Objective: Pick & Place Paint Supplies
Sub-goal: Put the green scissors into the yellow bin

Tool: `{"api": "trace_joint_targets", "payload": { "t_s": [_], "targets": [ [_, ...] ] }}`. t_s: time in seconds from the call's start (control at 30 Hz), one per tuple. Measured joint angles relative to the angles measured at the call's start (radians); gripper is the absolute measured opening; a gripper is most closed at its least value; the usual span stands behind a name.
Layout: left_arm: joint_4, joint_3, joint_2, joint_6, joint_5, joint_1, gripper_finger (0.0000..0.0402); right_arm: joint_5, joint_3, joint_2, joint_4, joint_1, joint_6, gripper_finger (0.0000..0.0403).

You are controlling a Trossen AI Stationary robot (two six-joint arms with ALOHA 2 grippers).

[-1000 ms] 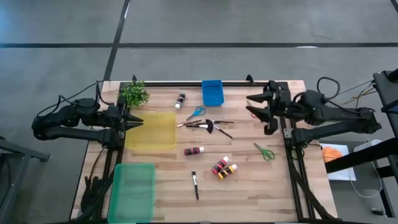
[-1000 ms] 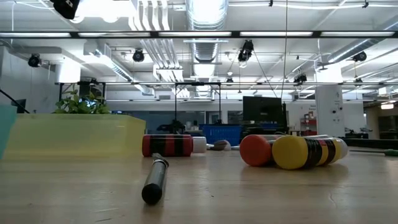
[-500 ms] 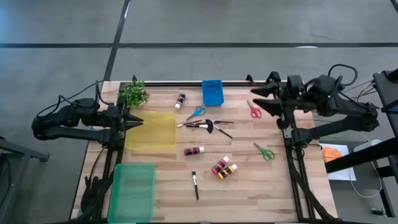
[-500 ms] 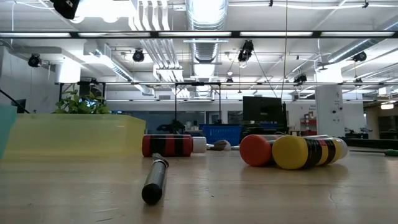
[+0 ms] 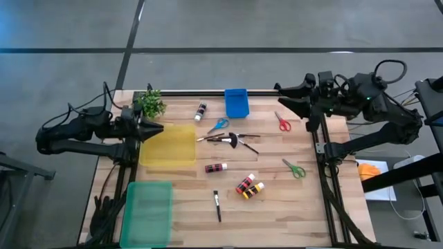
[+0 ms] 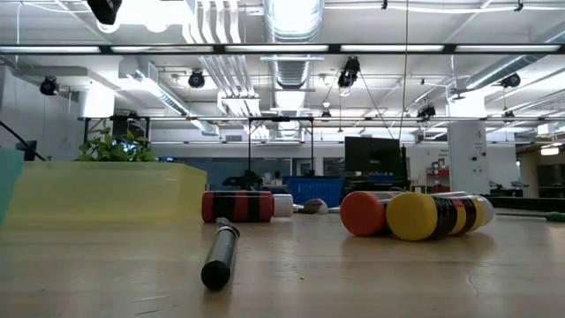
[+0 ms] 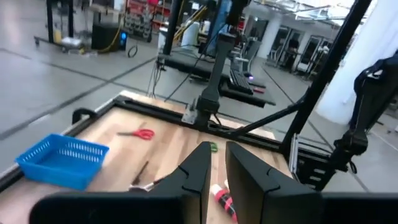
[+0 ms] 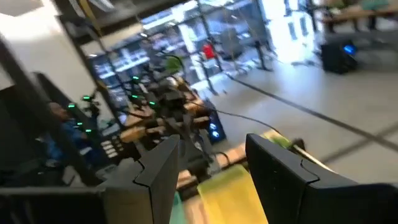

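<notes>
The left arm was raised well above the table's left edge, its left gripper (image 5: 154,128) pointing inward at the rim of the yellow tray (image 5: 168,144); its fingers (image 7: 191,171) stood nearly together with only a narrow slot between them, and they held and touched nothing. Behind it sat the small leafy potted plant (image 5: 149,104), and toward the front edge lay a translucent green bin (image 5: 147,212). On the bare wooden planks of the table (image 5: 277,207) the supplies were scattered: a black paint bottle (image 5: 201,111) near the back, a blue mesh basket (image 5: 236,102) beside it, blue-handled scissors (image 5: 219,125), a loose cluster of thin dark paintbrushes (image 5: 232,140) at mid-table, a red paint bottle (image 5: 216,167) lying on its side, and a single short brush (image 5: 217,205) toward the front. Two more capped bottles (image 5: 249,186), one red and one yellow-orange with dark bands, lay side by side and touching. Farther right were the green-handled scissors (image 5: 294,169) and, nearer the back, the red-handled scissors (image 5: 282,122). The right arm was raised and bent over the table's back right corner, its right gripper (image 5: 287,99) hanging in the air above the red-handled scissors with its fingers (image 8: 283,177) spread apart and empty.
</notes>
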Motion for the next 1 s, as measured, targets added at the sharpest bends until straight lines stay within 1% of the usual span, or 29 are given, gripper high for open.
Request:
{"api": "trace_joint_targets", "payload": {
  "t_s": [0.1,0.17,0.27,0.37,0.47,0.53,0.63,0.73,0.87,1.0],
  "targets": [
    [0.015,0.000,0.039,-0.005,0.009,0.000,0.0060,0.040,0.036,0.018,-0.127,-0.003,0.034,0.0182],
    [0.075,0.000,0.067,-0.005,0.011,0.000,0.0060,0.065,0.067,0.032,-0.226,-0.005,0.052,0.0182],
    [0.208,0.000,0.099,0.031,0.000,0.003,0.0060,0.071,0.111,0.048,-0.378,-0.004,0.103,0.0182],
    [0.408,0.000,0.126,0.072,-0.050,0.003,0.0060,0.065,0.139,0.066,-0.540,-0.004,0.187,0.0182],
    [0.597,0.004,0.145,0.104,-0.072,0.004,0.0061,0.021,0.141,0.086,-0.702,-0.004,0.294,0.0182],
    [0.668,0.016,0.150,0.149,-0.072,0.004,0.0060,-0.020,0.132,0.102,-0.796,-0.003,0.353,0.0182],
    [0.680,0.055,0.150,0.209,-0.072,0.003,0.0061,-0.117,0.109,0.128,-0.912,0.000,0.405,0.0182],
    [0.677,0.086,0.151,0.215,-0.087,0.003,0.0061,-0.195,0.062,0.150,-0.977,0.025,0.459,0.0182],
    [0.671,0.091,0.152,0.214,-0.156,0.003,0.0061,-0.221,-0.032,0.154,-1.000,0.074,0.548,0.0182],
    [0.667,0.084,0.172,0.208,-0.177,0.003,0.0061,-0.258,-0.162,0.147,-0.993,0.125,0.662,0.0182]
  ]
}}
